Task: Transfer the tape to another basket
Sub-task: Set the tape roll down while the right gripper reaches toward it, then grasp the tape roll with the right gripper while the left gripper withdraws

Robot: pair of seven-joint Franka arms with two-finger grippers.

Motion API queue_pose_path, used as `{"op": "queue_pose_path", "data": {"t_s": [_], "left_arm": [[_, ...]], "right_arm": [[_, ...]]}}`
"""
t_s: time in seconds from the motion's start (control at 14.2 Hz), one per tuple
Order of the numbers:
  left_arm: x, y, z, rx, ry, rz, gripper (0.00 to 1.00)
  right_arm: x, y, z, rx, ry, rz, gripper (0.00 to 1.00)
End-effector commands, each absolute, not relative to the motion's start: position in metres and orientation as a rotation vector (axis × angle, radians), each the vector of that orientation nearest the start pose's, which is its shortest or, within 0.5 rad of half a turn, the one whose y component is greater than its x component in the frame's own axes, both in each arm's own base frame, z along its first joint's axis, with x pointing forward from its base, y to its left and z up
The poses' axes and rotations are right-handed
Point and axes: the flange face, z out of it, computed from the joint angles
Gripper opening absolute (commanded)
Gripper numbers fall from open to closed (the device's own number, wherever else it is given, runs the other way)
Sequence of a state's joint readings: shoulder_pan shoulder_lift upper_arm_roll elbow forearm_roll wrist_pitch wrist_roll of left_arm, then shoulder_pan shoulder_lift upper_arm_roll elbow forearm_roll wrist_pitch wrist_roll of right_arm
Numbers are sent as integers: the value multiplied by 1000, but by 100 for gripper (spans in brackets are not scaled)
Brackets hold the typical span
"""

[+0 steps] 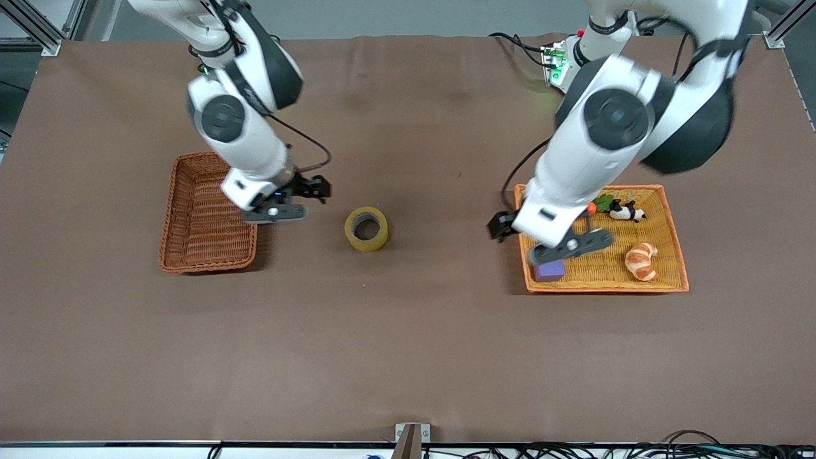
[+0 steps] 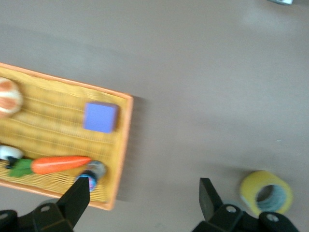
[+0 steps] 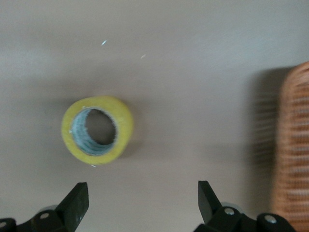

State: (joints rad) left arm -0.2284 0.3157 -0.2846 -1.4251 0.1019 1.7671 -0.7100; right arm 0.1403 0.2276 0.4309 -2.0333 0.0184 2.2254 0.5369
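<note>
Brown mat: tape point(image 1: 366, 229) flat, hole up.

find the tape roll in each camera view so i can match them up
Front view: the tape lies flat on the bare table, between the basket and the tray.
Left wrist view: the tape is on the bare cloth, apart from the tray.
Right wrist view: the tape is on the bare cloth, apart from the basket.
Shared landmark: the brown table cloth under the tape.
</note>
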Motion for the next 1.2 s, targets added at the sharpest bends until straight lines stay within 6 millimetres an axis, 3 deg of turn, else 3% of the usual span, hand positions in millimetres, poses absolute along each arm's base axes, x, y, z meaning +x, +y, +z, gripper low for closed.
{"op": "queue_pose_path", "data": {"t_s": [0.0,0.28,0.42,0.71,0.85,0.92,1.13], "left_arm": [[557,-232,561,-3104,-183,-100,100],[534,-160,611,-3153,-78,-52,100],[529,-120,630,-3184,-29,-49,100],[525,-82,635,-3171,51,-16,100],[526,-79,631,-3162,92,-8,100],[527,-76,630,-3143,89,-9,100],[533,-86,619,-3129,106,19,100]], "right_arm": [[484,347,288,-3040,45,149,100],[485,355,234,-3027,54,149,100],[491,353,222,-3013,74,136,100],[504,341,201,-3013,103,120,100],[504,340,193,-3017,101,125,98],[503,341,192,-3018,97,129,94],[501,342,181,-3017,101,154,46]]}}
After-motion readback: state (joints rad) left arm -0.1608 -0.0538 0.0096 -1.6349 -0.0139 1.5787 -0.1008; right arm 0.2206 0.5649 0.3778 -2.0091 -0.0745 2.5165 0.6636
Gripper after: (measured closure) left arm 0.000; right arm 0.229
